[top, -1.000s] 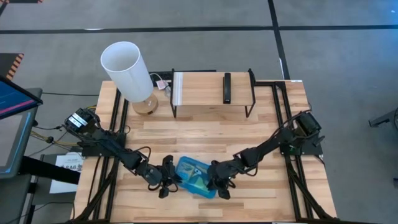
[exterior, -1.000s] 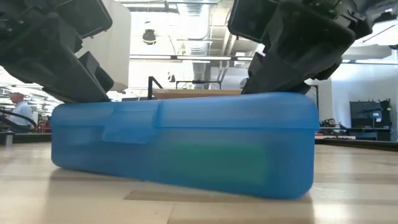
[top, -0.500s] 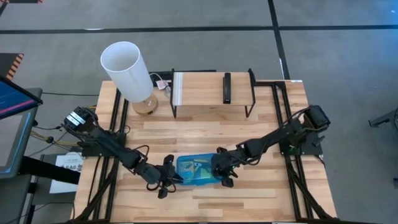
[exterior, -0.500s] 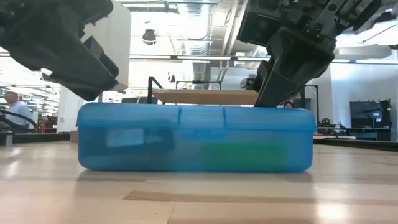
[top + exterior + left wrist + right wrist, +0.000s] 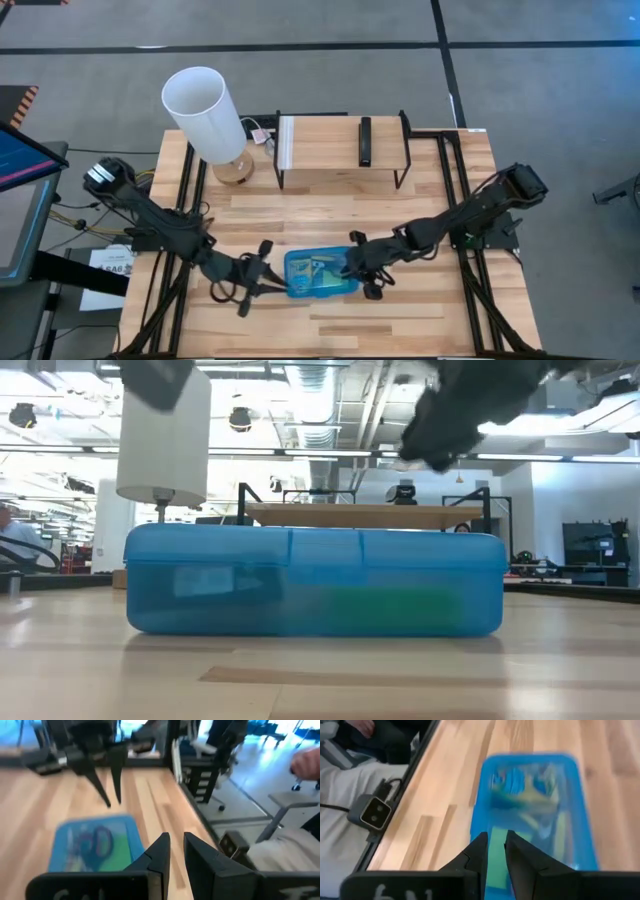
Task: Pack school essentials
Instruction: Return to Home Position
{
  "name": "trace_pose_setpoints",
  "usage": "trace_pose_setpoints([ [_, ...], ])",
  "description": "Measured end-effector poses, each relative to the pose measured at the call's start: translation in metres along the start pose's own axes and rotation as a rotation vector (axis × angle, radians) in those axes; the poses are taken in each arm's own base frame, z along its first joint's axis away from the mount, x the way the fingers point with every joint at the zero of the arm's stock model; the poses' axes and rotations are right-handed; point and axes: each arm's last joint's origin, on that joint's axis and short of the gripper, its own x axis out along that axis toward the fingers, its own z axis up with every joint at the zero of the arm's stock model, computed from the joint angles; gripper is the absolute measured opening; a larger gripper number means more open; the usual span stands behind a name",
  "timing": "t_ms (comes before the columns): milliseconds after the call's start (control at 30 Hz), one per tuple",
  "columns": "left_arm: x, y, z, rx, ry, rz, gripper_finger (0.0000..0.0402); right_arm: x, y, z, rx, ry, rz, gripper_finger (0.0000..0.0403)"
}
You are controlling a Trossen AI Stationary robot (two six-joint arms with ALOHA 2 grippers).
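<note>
A closed blue translucent case lies flat on its bottom near the table's near edge, also shown in the low view. Through its lid I see a lime-green patch, yellowish items and blue loops, all blurred; pencils, scissors and eraser cannot be told apart. My left gripper is slightly open and hovers just left of the case. My right gripper is part open and hovers over the case's right end. In the low view both stand above the lid, clear of it.
A lamp with a white shade stands at the far left of the table. A black wire rack holding a dark bar sits at the far middle. A person is in the room behind. Bare wood lies around the case.
The case has turned from slanted to square with the table's near edge and settled flat. Both grippers, low over its lid a second ago, have risen clear. The left one has hardly shifted sideways, the right one only slightly toward the table's far side.
</note>
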Motion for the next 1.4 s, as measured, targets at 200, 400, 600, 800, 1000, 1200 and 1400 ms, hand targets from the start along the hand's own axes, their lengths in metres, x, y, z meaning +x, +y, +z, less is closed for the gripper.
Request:
trace_pose_setpoints([
  [200,-0.027,-0.009,0.021,0.095,-0.112,0.014,0.0041,-0.028,0.008,0.014,-0.112,-0.123,-0.021,0.0091],
  [400,-0.056,-0.015,0.022,0.152,-0.174,0.072,0.0041,-0.061,0.001,0.001,-0.126,-0.198,-0.093,0.0091],
  [600,-0.075,-0.001,0.018,0.151,-0.292,0.084,0.0041,-0.087,-0.009,-0.019,-0.110,-0.342,-0.153,0.0091],
  [800,-0.073,0.032,0.018,0.154,-0.354,0.038,0.0041,-0.103,-0.016,-0.035,-0.127,-0.462,-0.167,0.0091],
  [1000,-0.081,0.059,0.027,0.150,-0.410,0.061,0.0041,-0.112,-0.019,-0.044,-0.145,-0.503,-0.170,0.0091],
  [1200,-0.118,0.066,0.040,0.179,-0.509,0.092,0.0041,-0.130,-0.022,-0.055,-0.161,-0.560,-0.167,0.0091],
  [1400,-0.143,0.069,0.037,0.181,-0.499,0.106,0.0021,-0.150,-0.031,-0.070,-0.170,-0.643,-0.222,0.0091],
])
